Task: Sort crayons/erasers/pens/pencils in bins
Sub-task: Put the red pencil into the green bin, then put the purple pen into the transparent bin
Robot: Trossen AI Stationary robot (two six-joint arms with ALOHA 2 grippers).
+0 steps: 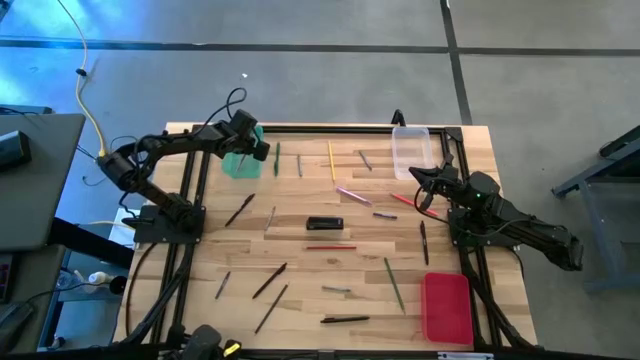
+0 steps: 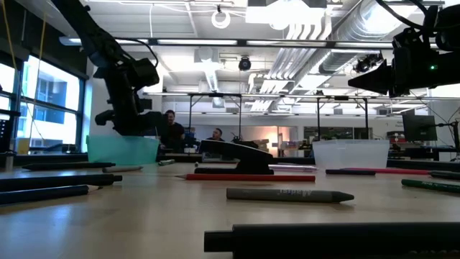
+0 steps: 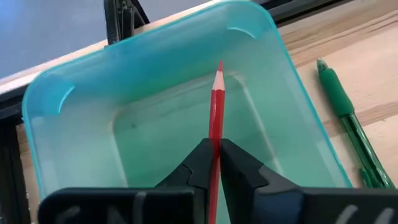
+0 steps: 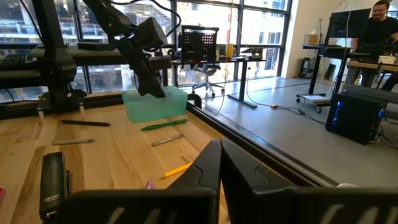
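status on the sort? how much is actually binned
Barely started. Nothing looks binned: the green bin shows a bare floor, and the clear bin and red bin look empty. In hand: the left tool holds a red pencil over the green bin. The right tool waits shut near the clear bin. Pens and pencils are scattered across the table.

The left arm reaches forward across the table, with its wrist bent downward. The left gripper (image 3: 214,163) points down, and its two fingers (image 3: 194,167) press against a thin red pencil (image 3: 216,118). The right arm stays folded at its side. The right gripper (image 4: 219,160) is raised, with fingers fully together and empty.
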